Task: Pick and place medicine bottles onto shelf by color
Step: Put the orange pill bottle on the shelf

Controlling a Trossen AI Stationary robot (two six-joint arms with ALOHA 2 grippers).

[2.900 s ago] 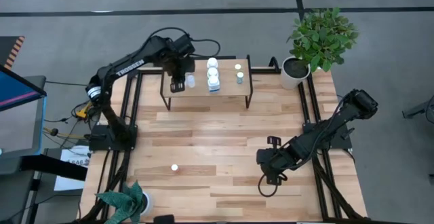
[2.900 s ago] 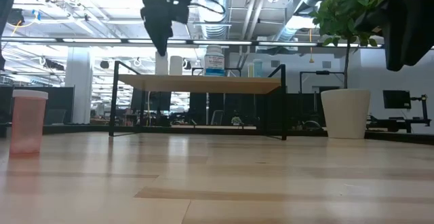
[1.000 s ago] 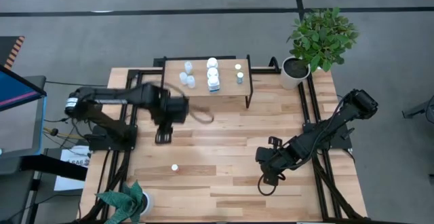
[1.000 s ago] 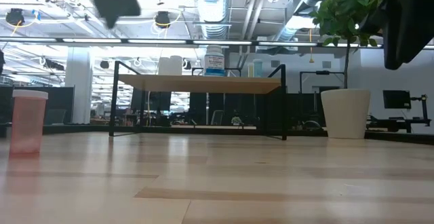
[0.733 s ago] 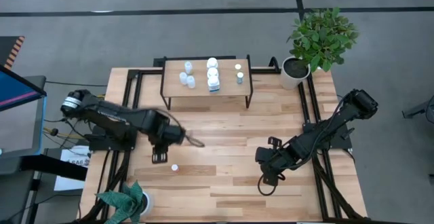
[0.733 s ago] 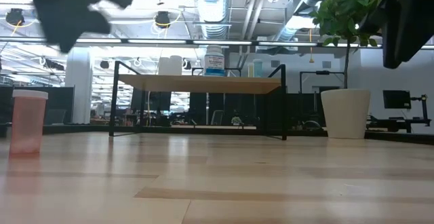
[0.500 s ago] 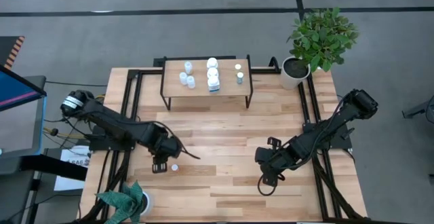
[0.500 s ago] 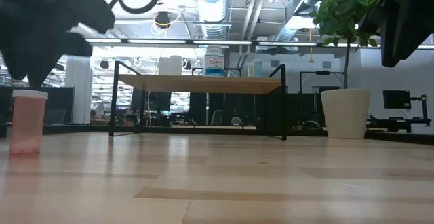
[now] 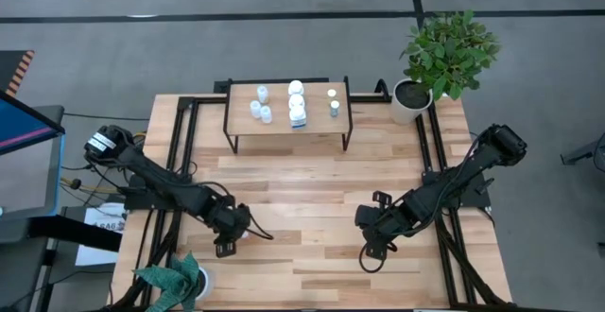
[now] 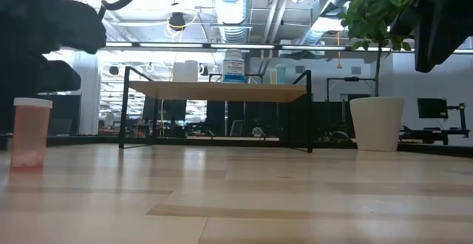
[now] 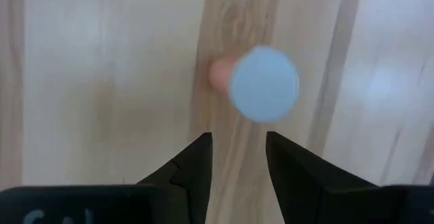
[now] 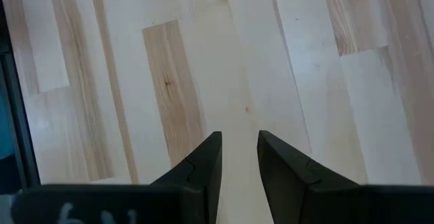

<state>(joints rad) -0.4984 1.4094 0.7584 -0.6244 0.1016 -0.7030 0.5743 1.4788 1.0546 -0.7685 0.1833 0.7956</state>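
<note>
- One small bottle (image 11: pixel 261 83) with a pale cap and a pinkish body stands alone on the table (image 9: pixel 312 189) near its front left corner, apart from all the others.
- In the left wrist view the left gripper (image 11: pixel 237 157) looks straight down on it; the bottle lies just ahead of the fingertips (image 11: pixel 201 144), slightly off the line of the gap, and neither finger touches it.
- The left fingers stand parted with bare wood between them, grasping nothing.
- In the low view the same bottle (image 10: pixel 30 132) stands upright at the far left, with the dark bulk of the left arm above it.
- Toward the front right of the table, the right gripper (image 12: pixel 239 149) hangs over bare boards, its fingers drawn almost together and empty.
- At the table's back edge stands the shelf (image 9: pixel 284 118), bearing the remaining bottles (image 9: pixel 297 104) upright: a cluster toward its left end, larger white ones near the middle, and small ones toward the right.
- Near the table's back right corner sits a potted plant (image 9: pixel 444 55) in a white pot.
</note>
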